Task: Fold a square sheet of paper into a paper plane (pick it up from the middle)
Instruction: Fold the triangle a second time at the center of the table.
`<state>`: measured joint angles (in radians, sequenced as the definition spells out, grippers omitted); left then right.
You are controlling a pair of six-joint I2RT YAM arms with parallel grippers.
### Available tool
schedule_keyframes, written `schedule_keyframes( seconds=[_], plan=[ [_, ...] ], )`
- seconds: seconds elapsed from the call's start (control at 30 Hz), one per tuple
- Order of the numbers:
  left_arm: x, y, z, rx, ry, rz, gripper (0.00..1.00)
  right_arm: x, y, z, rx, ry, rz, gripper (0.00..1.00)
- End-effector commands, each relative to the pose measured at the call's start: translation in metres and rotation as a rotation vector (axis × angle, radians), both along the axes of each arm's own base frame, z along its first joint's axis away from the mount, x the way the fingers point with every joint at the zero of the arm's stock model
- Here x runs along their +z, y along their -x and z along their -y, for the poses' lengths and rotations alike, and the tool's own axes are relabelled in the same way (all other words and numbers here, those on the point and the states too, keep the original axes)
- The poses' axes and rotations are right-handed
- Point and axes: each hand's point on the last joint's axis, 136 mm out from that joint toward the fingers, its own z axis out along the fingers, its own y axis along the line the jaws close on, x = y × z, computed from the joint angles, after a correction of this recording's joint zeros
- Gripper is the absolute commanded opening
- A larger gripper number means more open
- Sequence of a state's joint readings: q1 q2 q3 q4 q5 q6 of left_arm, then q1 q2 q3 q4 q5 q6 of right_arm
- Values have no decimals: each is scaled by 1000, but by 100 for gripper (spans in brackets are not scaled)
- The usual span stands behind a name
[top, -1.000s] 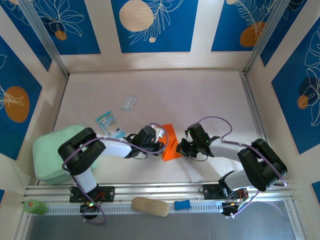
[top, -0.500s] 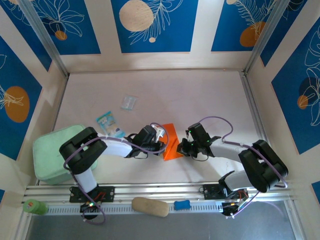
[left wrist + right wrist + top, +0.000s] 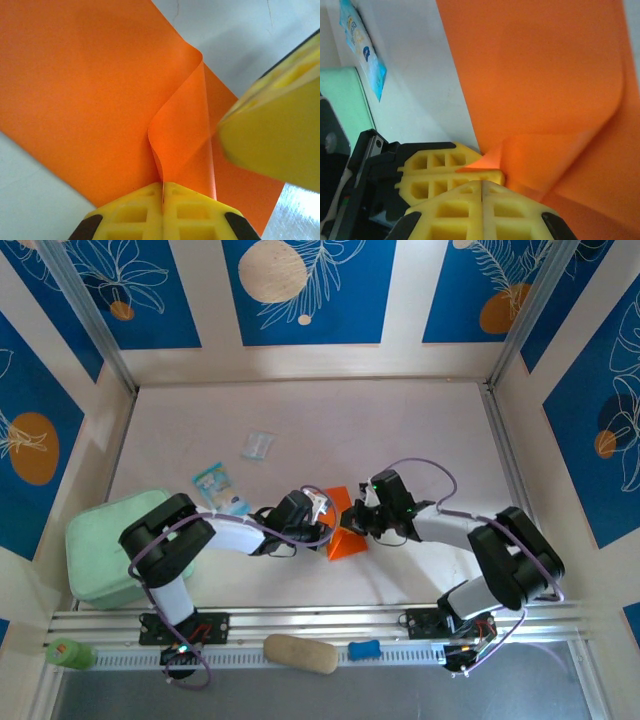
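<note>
Left wrist view: my left gripper [image 3: 163, 186] pinches a bump of the square sheet of paper [image 3: 90, 75], near the middle of the table [image 3: 300, 430]. My right gripper [image 3: 482, 182] is shut but empty, above the sheet. I should move slowly so nothing rips.

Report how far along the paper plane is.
Done: the left gripper is shut on the square sheet of paper, part of it raised off the table. In hand: a first fold, one flap curling over, not pressed flat. Left: all sharp creases; no pointed plane shape yet.
</note>
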<state>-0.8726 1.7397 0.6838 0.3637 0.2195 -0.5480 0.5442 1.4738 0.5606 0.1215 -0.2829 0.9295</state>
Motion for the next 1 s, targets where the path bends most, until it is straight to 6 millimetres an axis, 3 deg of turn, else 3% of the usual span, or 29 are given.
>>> schedule_keyframes(
  seconds=[0.0, 0.13, 0.33, 0.43, 0.57, 0.67, 0.8, 0.97],
  plan=[
    [-25, 7, -12, 0, -64, -63, 0, 0, -1, -12, 34, -37, -19, 0],
    [-26, 7, -11, -2, -67, -69, 0, -21, 3, -8, 20, 2, -68, 0],
    [-27, 8, -14, -2, -81, -73, 0, -57, 26, 15, -26, 92, -155, 0],
    [-28, 9, -15, -6, -85, -75, 0, -51, 24, 11, -15, 66, -142, 0],
    [-31, 11, -17, -5, -94, -84, 0, -21, 9, 2, 10, 40, -64, 0],
    [-31, 11, -17, -4, -94, -91, 0, -8, -2, 6, -3, 50, -20, 0],
    [-31, 12, -16, -9, -90, -97, 0, -17, -8, 14, -16, 56, -34, 0],
    [-30, 14, -17, -12, -91, -100, 0, -53, 4, 29, -64, 119, -125, 0]
  ],
)
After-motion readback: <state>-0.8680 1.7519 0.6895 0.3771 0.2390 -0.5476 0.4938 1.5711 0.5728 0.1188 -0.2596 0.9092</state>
